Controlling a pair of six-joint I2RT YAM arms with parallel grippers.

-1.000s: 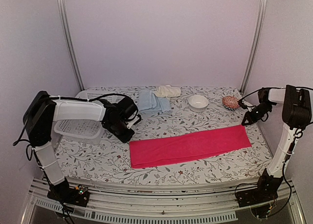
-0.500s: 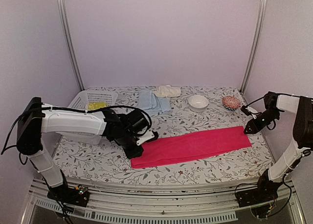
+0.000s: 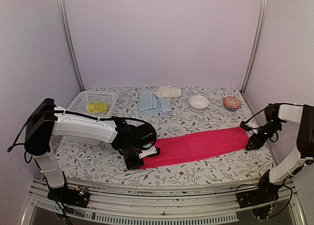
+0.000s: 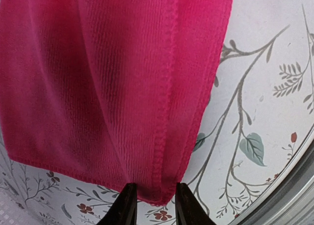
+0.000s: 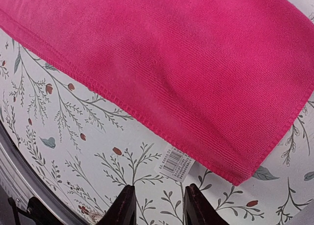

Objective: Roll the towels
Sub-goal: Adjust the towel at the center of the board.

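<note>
At the front of the floral table covering, the hot pink towel is laid out as a long, smooth folded strip, ready for rolling. Its left end is straddled by the part-open left gripper, with nothing judged pinched yet, apparently to start the roll. The right gripper, likewise part open and empty, is held just off the opposite end. Farther back, a yellow-green towel is kept in a white basket, with light blue and cream towels left unrolled

white bowl: landmark, on the floral tabletop
patterned red bowl: near, right of white bowl
white basket: well left of white bowl
</note>
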